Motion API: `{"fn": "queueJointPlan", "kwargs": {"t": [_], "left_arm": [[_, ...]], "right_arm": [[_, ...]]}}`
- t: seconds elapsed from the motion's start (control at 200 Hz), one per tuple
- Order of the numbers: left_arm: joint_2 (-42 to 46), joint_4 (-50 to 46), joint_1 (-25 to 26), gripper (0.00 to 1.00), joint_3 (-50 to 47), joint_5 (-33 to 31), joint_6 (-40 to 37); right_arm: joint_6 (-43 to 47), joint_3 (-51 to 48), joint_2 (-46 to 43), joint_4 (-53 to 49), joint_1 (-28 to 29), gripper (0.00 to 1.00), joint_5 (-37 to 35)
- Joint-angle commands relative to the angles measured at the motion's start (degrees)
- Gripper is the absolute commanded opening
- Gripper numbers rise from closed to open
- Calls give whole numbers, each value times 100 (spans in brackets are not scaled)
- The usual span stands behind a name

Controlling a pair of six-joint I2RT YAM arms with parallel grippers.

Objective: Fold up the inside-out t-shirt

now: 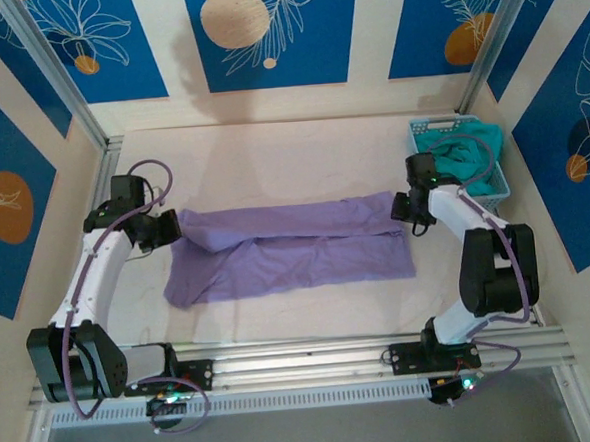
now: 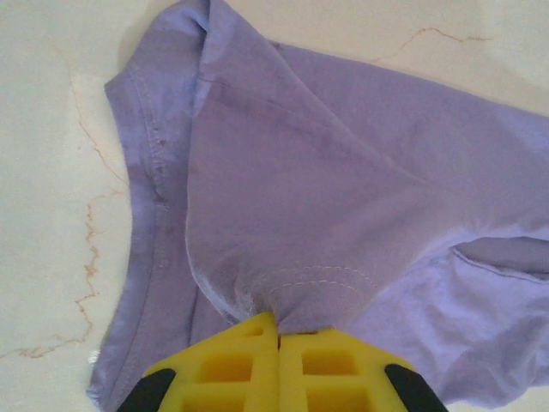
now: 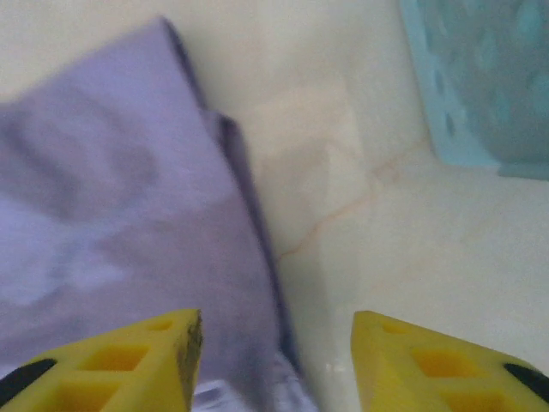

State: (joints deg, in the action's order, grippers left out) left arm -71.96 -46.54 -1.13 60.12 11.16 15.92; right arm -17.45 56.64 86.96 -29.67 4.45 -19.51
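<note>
cream table [image 1: 291, 151] under blue floral wall panels [image 1: 263, 33].

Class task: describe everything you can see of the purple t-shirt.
The t-shirt is lavender, soft thin cloth with stitched seams showing, lying on the table folded lengthwise into a long band. The left claw is shut on a bunched bit at its left end; the right claw hangs open over its right edge.
</note>
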Motion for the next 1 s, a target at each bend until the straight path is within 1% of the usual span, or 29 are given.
{"fn": "queueJointPlan", "kwargs": {"t": [0.0,0.045,0.13,0.21,0.25,0.34,0.395,0.495,0.695,0.995], "left_arm": [[-8,55,-72,0,-95,309,-90],[-10,78,-72,0,-97,338,-79],[0,78,-71,0,-73,387,-111],[24,69,-74,0,-62,393,-127],[42,77,-72,0,-63,408,-132],[51,80,-74,0,-50,427,-133],[47,92,-70,0,-49,452,-134],[29,109,-73,0,-59,533,-142],[34,187,-71,0,-71,564,-124],[-30,298,-75,0,-139,652,-81]], "right_arm": [[566,-208,-673,931,942,57,231],[770,-349,-715,1381,1475,61,633],[1062,-336,-448,2035,2637,67,829],[1231,-153,54,2693,3648,71,668],[1278,-40,290,3057,4061,72,582],[1390,279,936,3857,4772,74,340],[1553,520,1362,4302,5102,79,-36],[1794,1046,2113,4874,5446,83,-550],[2429,1652,3088,5859,5722,91,-1404],[2825,2126,3929,6696,5819,95,-1820]]}}
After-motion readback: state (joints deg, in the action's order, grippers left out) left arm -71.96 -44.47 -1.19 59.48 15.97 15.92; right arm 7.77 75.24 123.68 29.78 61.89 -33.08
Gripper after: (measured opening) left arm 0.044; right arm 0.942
